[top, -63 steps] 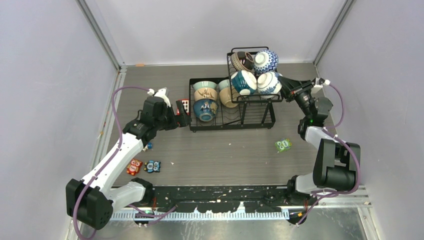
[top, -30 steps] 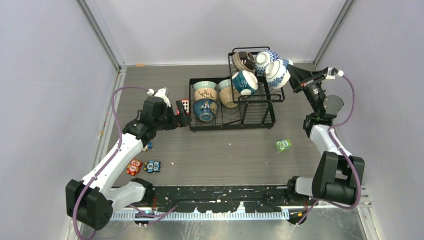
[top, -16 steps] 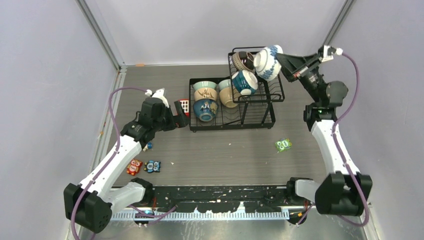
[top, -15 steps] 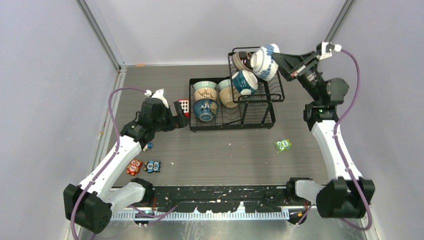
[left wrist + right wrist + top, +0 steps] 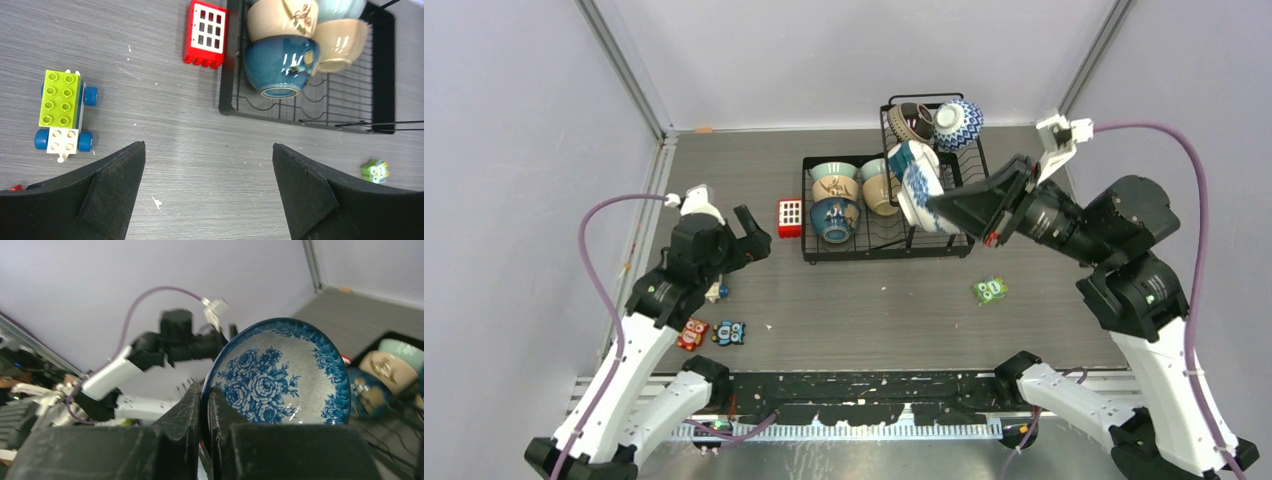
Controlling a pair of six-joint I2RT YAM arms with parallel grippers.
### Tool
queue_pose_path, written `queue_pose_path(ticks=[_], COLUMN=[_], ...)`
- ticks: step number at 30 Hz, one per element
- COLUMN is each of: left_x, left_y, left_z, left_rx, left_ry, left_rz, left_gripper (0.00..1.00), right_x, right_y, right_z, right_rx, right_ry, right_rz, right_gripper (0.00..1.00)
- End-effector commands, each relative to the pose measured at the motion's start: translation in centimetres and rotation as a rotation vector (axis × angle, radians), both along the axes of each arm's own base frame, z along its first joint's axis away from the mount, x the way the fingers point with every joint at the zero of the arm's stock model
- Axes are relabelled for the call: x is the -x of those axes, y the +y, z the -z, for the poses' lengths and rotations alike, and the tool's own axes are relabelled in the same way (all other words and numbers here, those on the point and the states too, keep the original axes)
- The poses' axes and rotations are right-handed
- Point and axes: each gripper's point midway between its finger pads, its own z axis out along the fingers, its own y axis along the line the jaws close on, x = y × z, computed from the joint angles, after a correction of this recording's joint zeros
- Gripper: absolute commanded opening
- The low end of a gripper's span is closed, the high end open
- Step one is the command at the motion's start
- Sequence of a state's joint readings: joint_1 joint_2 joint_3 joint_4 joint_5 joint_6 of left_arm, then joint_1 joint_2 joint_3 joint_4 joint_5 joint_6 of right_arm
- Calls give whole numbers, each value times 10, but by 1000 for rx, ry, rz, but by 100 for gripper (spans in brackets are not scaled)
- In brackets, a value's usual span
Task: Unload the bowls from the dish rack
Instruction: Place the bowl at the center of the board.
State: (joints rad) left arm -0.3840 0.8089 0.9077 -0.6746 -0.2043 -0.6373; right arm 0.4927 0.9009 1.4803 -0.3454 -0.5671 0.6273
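My right gripper (image 5: 941, 207) is shut on the rim of a blue-and-white floral bowl (image 5: 917, 190), held on edge in the air over the dish rack (image 5: 889, 252). In the right wrist view the fingers (image 5: 192, 410) pinch the rim, with the bowl's flowered inside (image 5: 285, 375) facing the camera. A brown bowl (image 5: 909, 120), a blue-patterned bowl (image 5: 957, 122) and a teal bowl (image 5: 902, 152) sit in the raised basket. Pale green (image 5: 832, 170), tan (image 5: 880, 193) and dark blue (image 5: 834, 218) bowls stand in the lower tray. My left gripper (image 5: 753, 230) is open and empty, left of the rack.
A red block with white squares (image 5: 790, 217) lies just left of the rack. Small toys (image 5: 692, 332) sit near the left arm, and a green toy (image 5: 991, 290) lies in front of the rack. Below the left gripper (image 5: 208, 145) lies a lime brick car (image 5: 62, 110).
The right arm has lifted the floral bowl out of the raised basket and swung it up over the rack. The left gripper has drawn back left from the red block.
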Motion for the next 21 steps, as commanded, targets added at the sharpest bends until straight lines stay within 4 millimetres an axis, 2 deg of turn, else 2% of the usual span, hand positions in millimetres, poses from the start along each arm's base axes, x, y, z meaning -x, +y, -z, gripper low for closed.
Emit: queue_pose_path(ticks=[1,4,8,11,15,18,21], left_x=[10,17,29,35,41,45,47], left_y=[3,-13,-24,-19,-2,-1,-5], left_z=[-33,-42,-42,-37,-28,-28,-28], left_rx=[56,101,104,67,-31,-60,-57], left_ry=[-99,-119,-79,-56,-28,-23,-40], left_rz=[-4,95,186,193,169,202,237], left_gripper=[100,100,100,100,100,100,100], right_x=[0,-1,-5,-12,-12,-6,2], right_y=[-16,-13,0,20,51,69,80], right_z=[56,71,79,87,100,112,134], right_rx=[245,309,367,435,566,663,733], right_ry=[-6,-9,-44,-83,-188,-259,-302], right_rz=[101,105,101,97,112,110,95], right_gripper=[1,1,1,1,1,1,1])
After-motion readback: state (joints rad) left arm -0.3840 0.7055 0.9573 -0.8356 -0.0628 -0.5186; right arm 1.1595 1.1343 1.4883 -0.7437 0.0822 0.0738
